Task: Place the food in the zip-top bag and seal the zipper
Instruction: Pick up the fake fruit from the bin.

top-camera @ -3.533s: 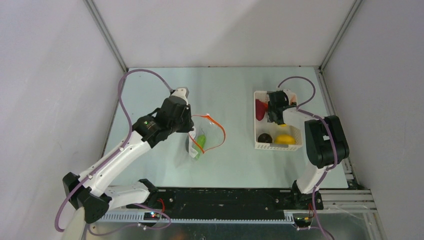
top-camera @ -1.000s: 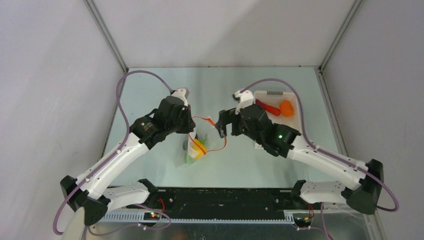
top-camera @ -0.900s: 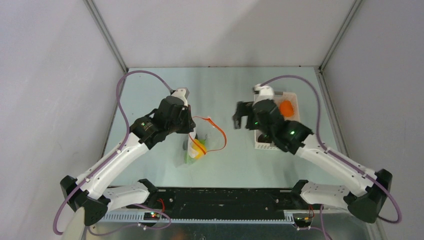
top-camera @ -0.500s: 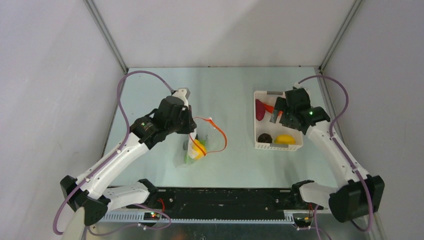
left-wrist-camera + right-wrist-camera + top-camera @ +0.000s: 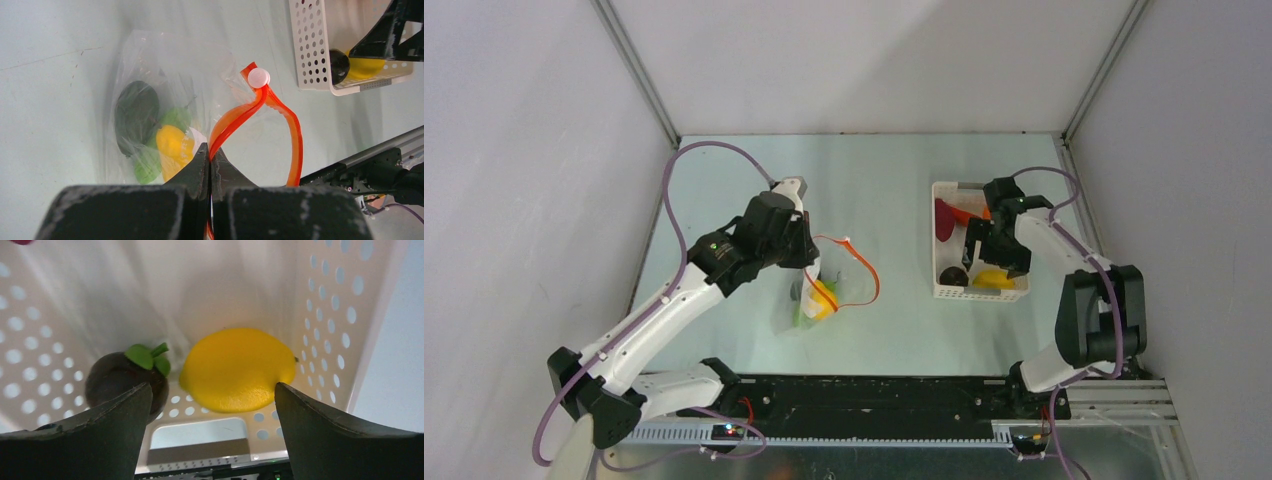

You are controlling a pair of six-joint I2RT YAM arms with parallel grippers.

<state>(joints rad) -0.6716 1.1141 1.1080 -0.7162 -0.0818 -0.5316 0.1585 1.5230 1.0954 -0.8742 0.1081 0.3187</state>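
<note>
The clear zip-top bag [image 5: 809,300] [image 5: 150,100] lies mid-table, its orange-red zipper [image 5: 864,270] [image 5: 280,115] looped open. Inside are a yellow lemon [image 5: 172,145], a light green piece [image 5: 147,167] and a dark-green piece [image 5: 136,110]. My left gripper [image 5: 807,262] [image 5: 210,152] is shut on the zipper's near end and holds the mouth up. My right gripper [image 5: 986,262] [image 5: 212,395] is open inside the white basket [image 5: 944,290], straddling a second yellow lemon [image 5: 994,279] [image 5: 237,370] beside a dark purple piece [image 5: 952,276] [image 5: 122,380]. A red chili [image 5: 944,218] and an orange [image 5: 964,213] lie further back in the basket.
The basket [image 5: 320,55] stands right of the bag, near the table's right edge. Grey walls enclose the table on three sides. A black rail [image 5: 874,400] runs along the near edge.
My right arm dropped a lemon into the bag, swung back to the basket and lowered, open, over the second lemon. The left gripper kept hold of the zipper.
</note>
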